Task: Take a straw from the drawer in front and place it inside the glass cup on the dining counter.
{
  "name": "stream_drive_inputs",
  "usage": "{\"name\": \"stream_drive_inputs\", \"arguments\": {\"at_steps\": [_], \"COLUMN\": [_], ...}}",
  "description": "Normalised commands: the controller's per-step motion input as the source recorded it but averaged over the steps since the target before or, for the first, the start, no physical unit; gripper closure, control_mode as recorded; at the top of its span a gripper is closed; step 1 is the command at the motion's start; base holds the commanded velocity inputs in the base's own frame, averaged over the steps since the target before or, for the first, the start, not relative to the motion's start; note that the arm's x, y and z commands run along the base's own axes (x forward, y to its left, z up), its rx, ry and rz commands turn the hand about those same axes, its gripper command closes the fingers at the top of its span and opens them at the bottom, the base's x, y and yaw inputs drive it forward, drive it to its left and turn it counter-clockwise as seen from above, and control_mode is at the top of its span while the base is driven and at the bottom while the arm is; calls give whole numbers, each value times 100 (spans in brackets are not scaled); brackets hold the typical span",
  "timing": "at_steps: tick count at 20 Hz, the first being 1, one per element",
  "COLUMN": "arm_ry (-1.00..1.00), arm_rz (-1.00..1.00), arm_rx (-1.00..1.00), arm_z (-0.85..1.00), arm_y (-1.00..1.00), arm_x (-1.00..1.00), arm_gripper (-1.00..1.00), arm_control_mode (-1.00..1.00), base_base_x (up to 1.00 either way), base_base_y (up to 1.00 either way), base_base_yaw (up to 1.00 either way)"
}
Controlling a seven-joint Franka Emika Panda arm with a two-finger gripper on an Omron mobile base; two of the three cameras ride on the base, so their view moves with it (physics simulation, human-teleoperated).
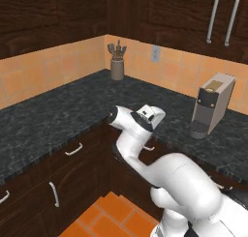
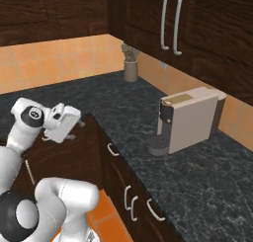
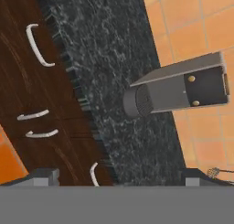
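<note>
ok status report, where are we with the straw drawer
Gripper near the drawer fronts under the black counter, fingers apart, holding nothing. Drawers all shut, no straw out yet. Coffee machine on the counter, not in the way.

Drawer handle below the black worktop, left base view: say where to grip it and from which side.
Grip the curved silver handle at its bowed middle, coming straight at the drawer front from the room side, one finger above and one below. The bar lies horizontal and stands off the wood, so its middle likely leaves room behind.
</note>
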Motion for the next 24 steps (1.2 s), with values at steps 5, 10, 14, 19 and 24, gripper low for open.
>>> {"name": "stream_drive_inputs", "arguments": {"at_steps": [5, 10, 14, 19, 24], "arm_ry": [0, 3, -4, -10, -5], "arm_rz": [0, 0, 0, 0, 0], "arm_rx": [-26, -11, -4, -6, 0], "arm_z": [-71, -31, -29, -50, -33], "arm_y": [65, 25, 0, -1, -18], "arm_x": [13, 15, 12, 15, 28], "arm_gripper": [-100, -100, -100, -100, -100], "arm_control_mode": [-100, -100, -100, -100, -100], "base_base_x": [0, 0, 0, 0, 0], "base_base_y": [0, 0, 0, 0, 0], "base_base_yaw": [0, 0, 0, 0, 0]}}
